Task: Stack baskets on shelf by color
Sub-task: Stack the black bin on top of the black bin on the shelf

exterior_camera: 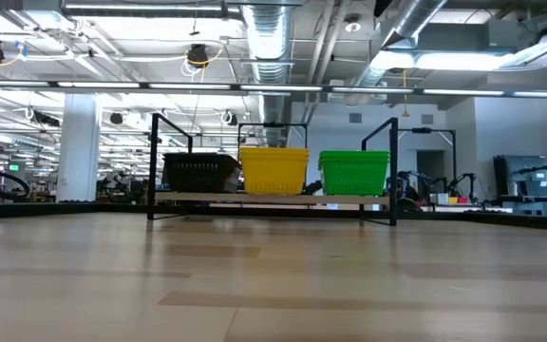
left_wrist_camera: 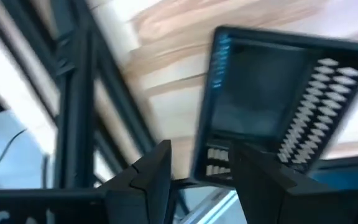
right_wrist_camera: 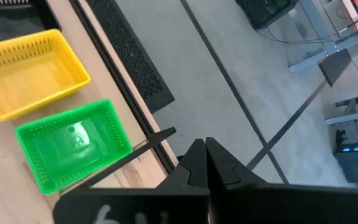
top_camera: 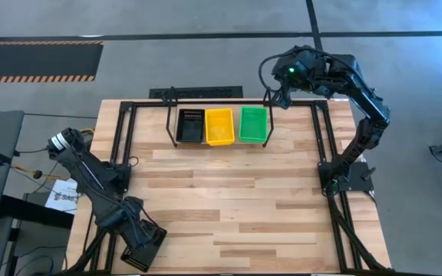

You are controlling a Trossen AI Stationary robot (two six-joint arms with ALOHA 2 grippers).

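Note:
Three baskets sit side by side on the shelf (top_camera: pixel 171 115) at the table's far edge: black (top_camera: pixel 190 126), yellow (top_camera: pixel 219 126) and green (top_camera: pixel 252 123). The low view shows them resting on the shelf's pale board (exterior_camera: pixel 264 198). Another black basket (top_camera: pixel 139 257) lies at the table's near left corner. My left gripper (left_wrist_camera: pixel 204 177) is open there, with the basket's near rim (left_wrist_camera: pixel 207 158) between its fingers. My right gripper (right_wrist_camera: pixel 205 155) is shut. It hangs past the table's far edge, to the right of the green basket (right_wrist_camera: pixel 73 152). My left gripper stands astride the short end wall of the black basket (left_wrist_camera: pixel 272 106), one finger (left_wrist_camera: pixel 260 180) over the inside and one (left_wrist_camera: pixel 157 168) outside. Whether either finger touches the wall, I cannot tell. The basket lies on the table.
Black frame tubes run along the table's left (top_camera: pixel 121 153) and right (top_camera: pixel 324 153) sides. A dark mat (top_camera: pixel 198 93) lies on the floor behind the shelf. The near table edge is close to the left gripper's basket.

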